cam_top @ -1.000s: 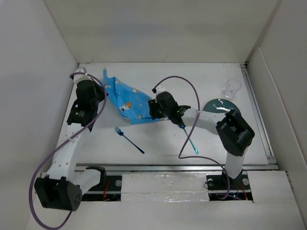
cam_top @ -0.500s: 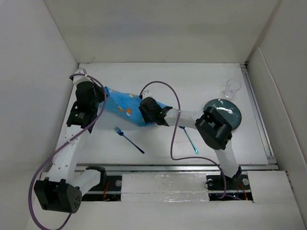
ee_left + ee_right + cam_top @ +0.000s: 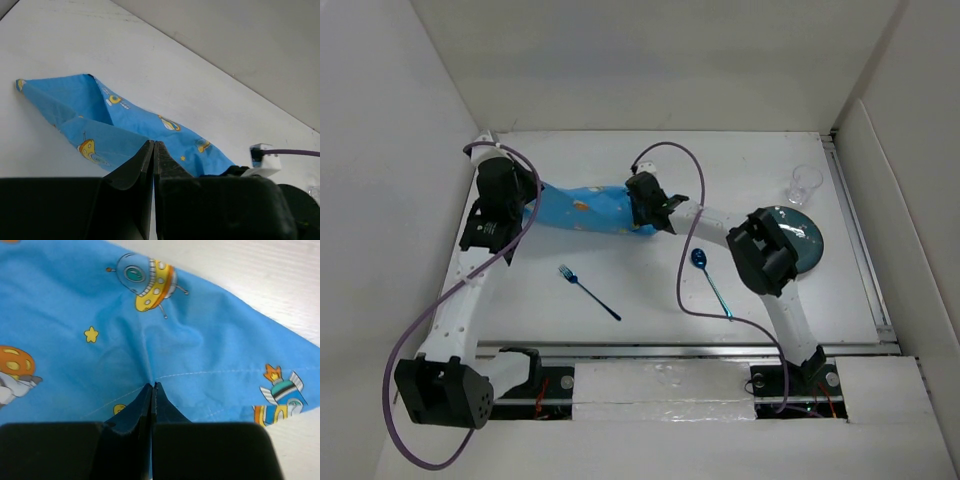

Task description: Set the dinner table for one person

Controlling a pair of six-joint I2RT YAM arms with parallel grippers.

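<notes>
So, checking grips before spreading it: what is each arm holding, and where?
Only the right arm holds the blue placemat: left jaws are empty above it, right jaws pinch its right end.

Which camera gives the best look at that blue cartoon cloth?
The top external view: nearly the whole placemat shows, stretched long. The left wrist view catches most of it at a low angle; the right wrist view only a close-up patch of print.
</notes>
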